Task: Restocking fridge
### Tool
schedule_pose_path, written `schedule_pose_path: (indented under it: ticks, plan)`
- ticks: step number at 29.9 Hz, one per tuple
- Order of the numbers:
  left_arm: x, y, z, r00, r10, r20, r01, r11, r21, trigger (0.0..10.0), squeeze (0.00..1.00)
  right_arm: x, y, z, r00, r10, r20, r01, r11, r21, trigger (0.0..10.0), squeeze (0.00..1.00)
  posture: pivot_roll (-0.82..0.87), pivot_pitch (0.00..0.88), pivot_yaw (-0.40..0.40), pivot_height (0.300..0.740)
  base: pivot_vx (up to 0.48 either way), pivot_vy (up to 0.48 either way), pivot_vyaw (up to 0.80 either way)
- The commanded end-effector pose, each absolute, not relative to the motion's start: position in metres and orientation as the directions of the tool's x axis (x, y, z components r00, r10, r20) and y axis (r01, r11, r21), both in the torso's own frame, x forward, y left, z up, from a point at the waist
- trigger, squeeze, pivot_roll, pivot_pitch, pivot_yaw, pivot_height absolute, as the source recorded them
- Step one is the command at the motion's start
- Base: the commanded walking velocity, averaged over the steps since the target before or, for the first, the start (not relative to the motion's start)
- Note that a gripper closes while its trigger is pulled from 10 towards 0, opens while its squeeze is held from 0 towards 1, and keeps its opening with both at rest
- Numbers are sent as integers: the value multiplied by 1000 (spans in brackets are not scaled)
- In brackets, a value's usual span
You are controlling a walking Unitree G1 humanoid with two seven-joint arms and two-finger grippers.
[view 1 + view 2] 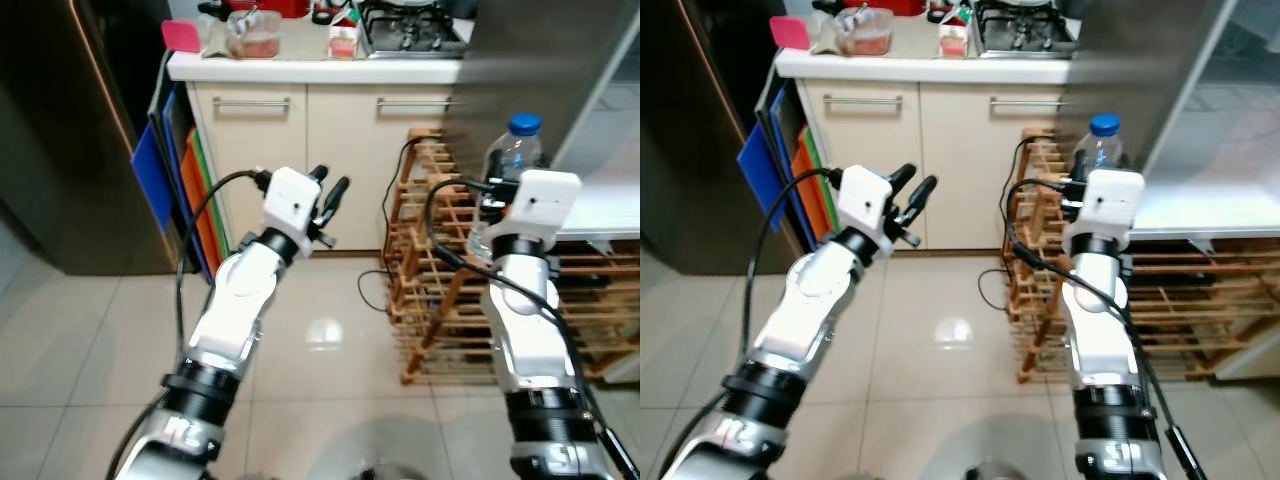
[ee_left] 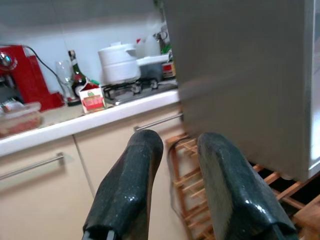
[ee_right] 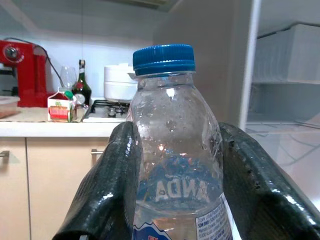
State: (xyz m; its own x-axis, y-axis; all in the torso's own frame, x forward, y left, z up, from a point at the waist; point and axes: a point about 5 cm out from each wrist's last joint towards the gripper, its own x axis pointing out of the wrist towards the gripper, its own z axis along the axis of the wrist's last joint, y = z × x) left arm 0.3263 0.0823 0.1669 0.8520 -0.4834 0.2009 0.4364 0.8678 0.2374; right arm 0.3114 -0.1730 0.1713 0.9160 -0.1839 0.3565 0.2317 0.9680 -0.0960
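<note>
A glossy tiled floor [image 1: 330, 330] is lit from overhead. At twelve o'clock, cream cabinets [image 1: 310, 150] are topped by a white counter [image 1: 300, 68]. A wooden rack [image 1: 440, 290] is set at two o'clock, and coloured boards [image 1: 180, 190] are leaned at ten o'clock.

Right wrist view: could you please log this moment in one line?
right gripper shut on clear blue-capped water bottle | left gripper open | grey fridge door open

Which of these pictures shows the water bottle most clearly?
The right wrist view: the water bottle stands close up between the right gripper fingers. Both eye views show mainly its blue cap and shoulder behind the wrist.
</note>
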Motion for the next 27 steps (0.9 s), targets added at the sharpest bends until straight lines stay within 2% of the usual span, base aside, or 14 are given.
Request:
schedule_pose_path:
  ticks: [1, 6, 27]
  plan:
    - [328, 76, 164, 852, -492, 177, 440, 858, 264, 10000, 0, 308, -180, 178, 898, -198, 394, 256, 961, -101, 10000, 0, -86, 0, 28, 740, 0, -416, 0]
    - [336, 77, 168, 864, -474, 173, 423, 867, 263, 10000, 0, 304, -185, 173, 898, -220, 381, 277, 955, -102, 10000, 0, -93, 0, 36, 740, 0, -417, 0]
    - [340, 74, 169, 865, -467, 185, 418, 873, 250, 10000, 0, 290, -176, 169, 899, -176, 400, 249, 959, -136, 10000, 0, -105, 0, 43, 740, 260, -401, 0]
